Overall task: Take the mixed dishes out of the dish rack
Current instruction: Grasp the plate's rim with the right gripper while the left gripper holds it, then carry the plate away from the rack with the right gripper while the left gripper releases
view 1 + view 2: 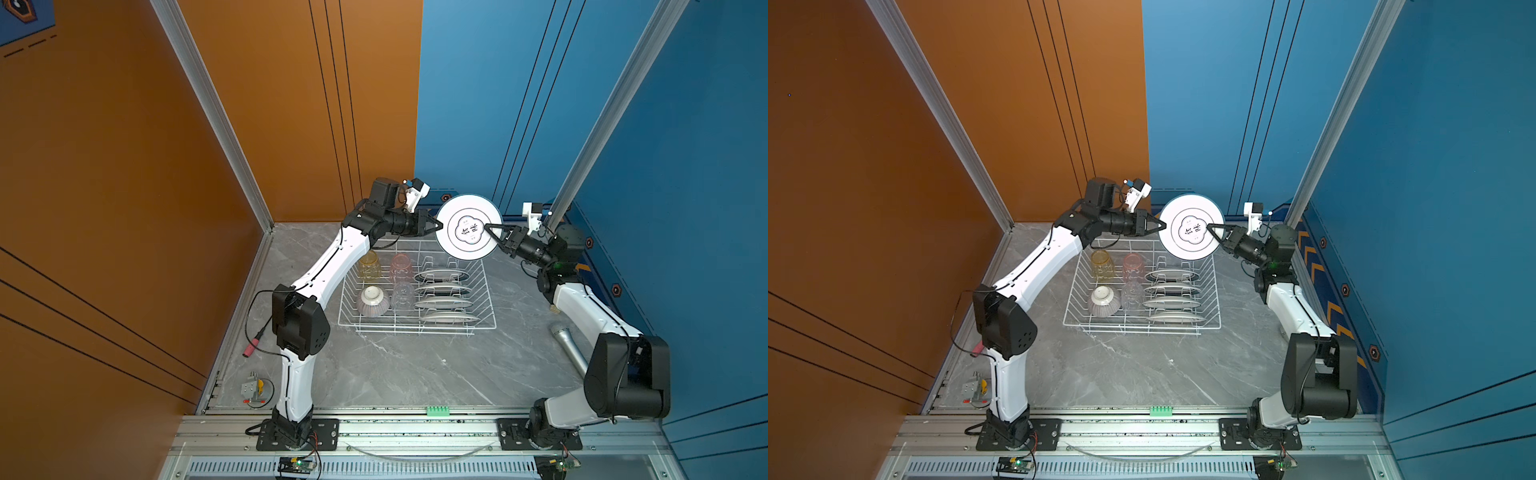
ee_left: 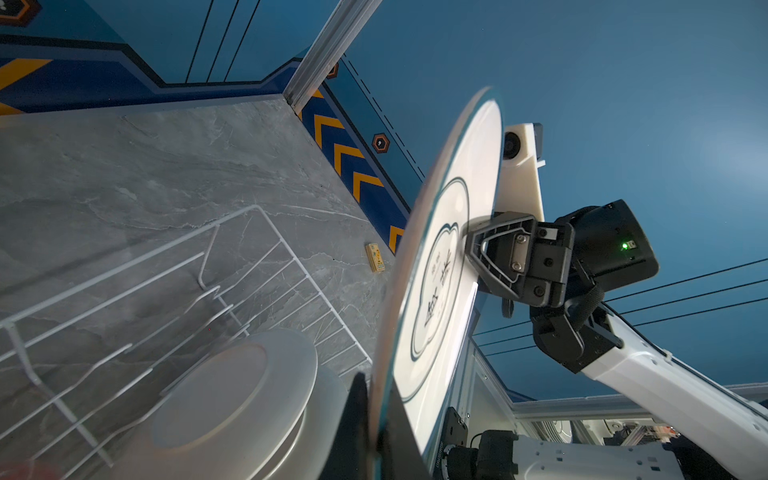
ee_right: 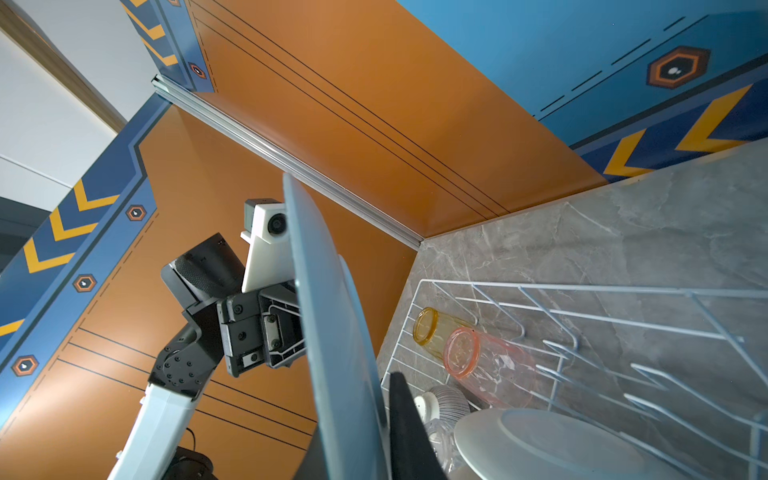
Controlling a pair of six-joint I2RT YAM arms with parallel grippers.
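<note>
A white dark-rimmed plate (image 1: 468,227) (image 1: 1191,227) with a printed centre hangs upright above the far end of the dish rack (image 1: 489,295) (image 1: 1217,295). My left gripper (image 1: 439,226) (image 2: 376,436) is shut on its left rim. My right gripper (image 1: 488,227) (image 3: 374,436) is shut on its right side, one finger lying across the printed face. Several plates (image 1: 442,295) stand in the rack's slots. A yellow tumbler (image 1: 369,265), a pink tumbler (image 1: 401,266), a clear tumbler (image 1: 402,296) and a striped bowl (image 1: 372,301) sit upside down in its left half.
A silver microphone (image 1: 569,349) lies on the marble table beside the right arm. A red cable plug (image 1: 252,347) and a small metal fixture (image 1: 253,390) sit at the front left. A small yellow box (image 2: 375,257) lies near the right wall.
</note>
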